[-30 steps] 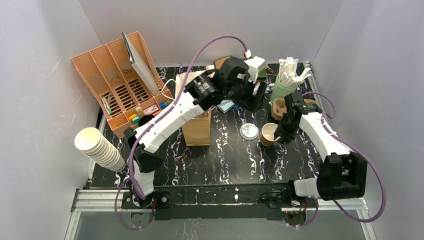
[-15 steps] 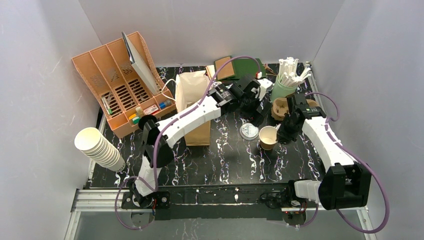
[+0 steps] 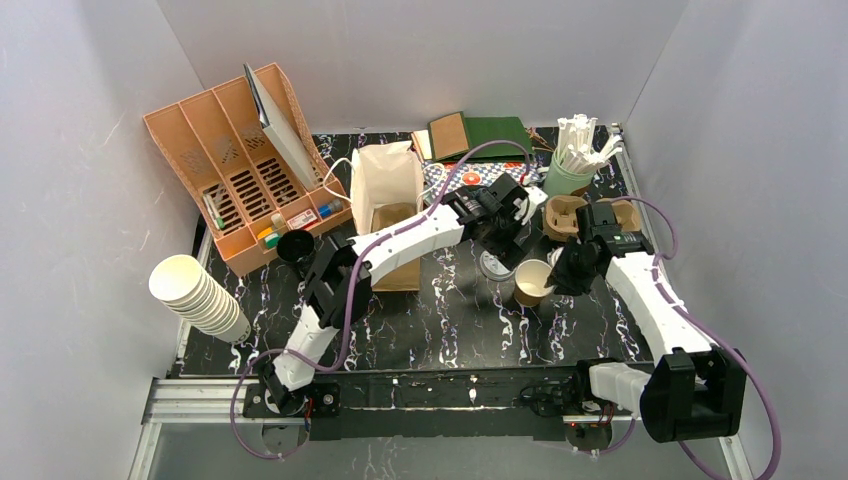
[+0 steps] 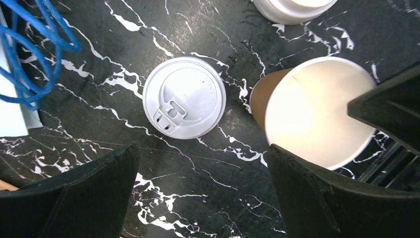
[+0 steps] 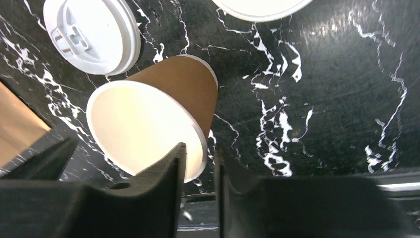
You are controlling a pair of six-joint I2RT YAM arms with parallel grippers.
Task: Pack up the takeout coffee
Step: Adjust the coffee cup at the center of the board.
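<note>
On the black marbled worktop [image 3: 440, 320], between the two arms, the tan paper cup [image 5: 158, 109] was open and unlidded, white inside and, as far as we could see, empty. The right tool [image 5: 200, 163] was slightly open around its rim, one finger inside the cup and one outside. The white lid [image 4: 184, 97] lay flat on the worktop just beside the cup, not touching it. The left tool [image 4: 202, 148] hung over the lid with its fingers spread wide and nothing in its grasp.

We judged the task to be at an early stage. The lid was not yet on the cup, and the cup was not yet in the paper bag [image 3: 385, 180], which stood open well to the left. Lidding and packing were both left to do.

Several things we could not settle. From above, the left tool covered most of the lid. The cup looked tilted, and we could not tell whether its base rested on the worktop. The inside of the bag was partly hidden. A white round thing [image 5: 262, 6] was cut off at the top edge of both wrist views, so we could not name it.
</note>
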